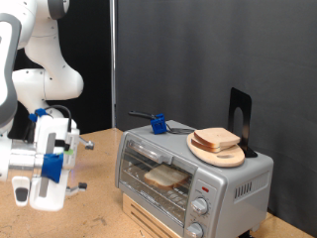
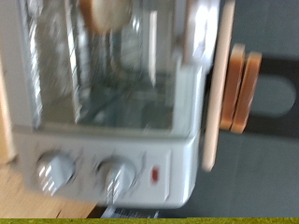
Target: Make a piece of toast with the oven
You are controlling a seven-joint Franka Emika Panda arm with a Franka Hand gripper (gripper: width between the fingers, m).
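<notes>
The silver-grey oven (image 1: 213, 188) stands at the exterior view's lower right. A piece of toast (image 1: 165, 177) lies on its wire rack, seen through the glass front. My gripper (image 1: 84, 165) hangs to the oven's left, well apart from it. Its fingers point toward the oven and stand open with nothing between them. The blurred wrist view faces the oven (image 2: 103, 140) front on. It takes in the toast (image 2: 107, 14) inside, two round knobs (image 2: 54, 171) and the red light (image 2: 155, 174). The gripper does not show clearly in that view.
A round wooden plate (image 1: 230, 157) with piled bread slices (image 1: 216, 140) rests on the oven's top; the plate (image 2: 220, 84) and slices (image 2: 240, 86) also appear in the wrist view. A blue-handled tool (image 1: 157, 123) lies to their left and a black stand (image 1: 240, 117) sits behind them. The wooden table (image 1: 99, 213) extends left.
</notes>
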